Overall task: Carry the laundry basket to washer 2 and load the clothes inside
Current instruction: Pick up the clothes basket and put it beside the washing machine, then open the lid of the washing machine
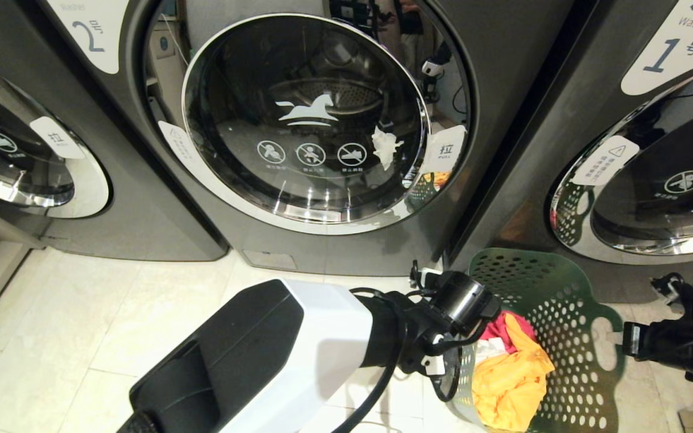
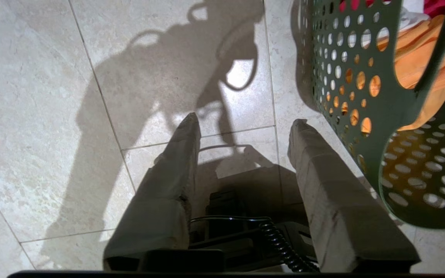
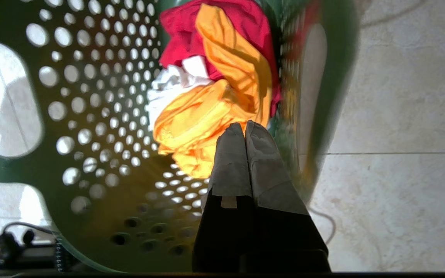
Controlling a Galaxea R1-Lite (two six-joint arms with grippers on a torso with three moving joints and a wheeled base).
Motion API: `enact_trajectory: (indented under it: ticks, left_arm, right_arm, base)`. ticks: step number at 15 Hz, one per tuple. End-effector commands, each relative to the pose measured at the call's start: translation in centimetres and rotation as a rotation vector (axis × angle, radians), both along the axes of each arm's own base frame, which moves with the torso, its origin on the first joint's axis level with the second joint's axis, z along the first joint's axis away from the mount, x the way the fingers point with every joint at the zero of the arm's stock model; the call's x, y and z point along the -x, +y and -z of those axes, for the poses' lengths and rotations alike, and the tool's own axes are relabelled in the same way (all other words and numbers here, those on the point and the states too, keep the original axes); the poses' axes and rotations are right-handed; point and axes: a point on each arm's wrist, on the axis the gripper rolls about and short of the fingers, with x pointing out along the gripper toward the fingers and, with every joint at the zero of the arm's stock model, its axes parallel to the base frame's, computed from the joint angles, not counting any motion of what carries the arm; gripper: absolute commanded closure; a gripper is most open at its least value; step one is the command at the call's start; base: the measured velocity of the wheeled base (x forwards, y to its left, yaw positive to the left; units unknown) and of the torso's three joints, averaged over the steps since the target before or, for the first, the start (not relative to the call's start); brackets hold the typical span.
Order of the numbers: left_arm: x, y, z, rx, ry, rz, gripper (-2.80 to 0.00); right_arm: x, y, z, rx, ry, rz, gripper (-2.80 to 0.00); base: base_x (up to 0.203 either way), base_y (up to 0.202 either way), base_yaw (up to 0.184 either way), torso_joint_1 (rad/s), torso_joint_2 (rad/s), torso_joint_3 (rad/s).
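The dark green laundry basket stands on the floor before the gap between washer 2 and washer 1. The clothes lie in it: a yellow-orange piece, a red one and a white one. Washer 2's round glass door looks closed. My left gripper hangs open over bare tile just outside the basket's perforated wall, with nothing between its fingers. My right gripper is shut and empty at the basket's right-hand handle, its tips away from the yellow-orange garment.
Washer 1 stands right of the basket, and a similar unit left of washer 2. My left arm crosses the pale tiled floor. The right arm is at the right edge.
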Motion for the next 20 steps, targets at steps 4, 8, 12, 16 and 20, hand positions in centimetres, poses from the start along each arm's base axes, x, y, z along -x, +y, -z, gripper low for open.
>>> enact_trajectory:
  ticks: [4, 8, 12, 16, 20]
  left_arm:
    - [0.4, 0.7, -1.4, 0.012, -0.008, -0.004, 0.0]
    - [0.7, 1.3, -3.5, 0.036, -0.031, -0.012, 0.0]
    - [1.6, 6.1, -8.7, 0.059, -0.063, -0.062, 0.0]
    - [4.3, 16.5, -13.3, 0.055, -0.075, -0.175, 0.0]
    - [8.0, 28.7, -15.8, 0.075, -0.132, -0.388, 0.0]
  right_arm:
    - [1.9, 0.8, -1.8, 0.02, -0.04, 0.003, 0.0]
    - [2.0, 0.9, -2.1, 0.025, -0.048, -0.003, 0.0]
    - [4.0, 3.6, -6.8, 0.05, -0.171, -0.099, 0.0]
    - [9.1, 6.1, -11.9, 0.091, -0.303, -0.148, 0.0]
    - [15.6, 8.3, -13.2, 0.151, -0.41, -0.12, 0.0]
  base:
    - [0.0, 0.0, 0.0, 0.0, 0.0, 0.0]
    - [0.0, 0.0, 0.0, 0.0, 0.0, 0.0]
    - [0.0, 0.0, 0.0, 0.0, 0.0, 0.0]
    - [0.0, 0.0, 0.0, 0.0, 0.0, 0.0]
    - [0.0, 0.0, 0.0, 0.0, 0.0, 0.0]
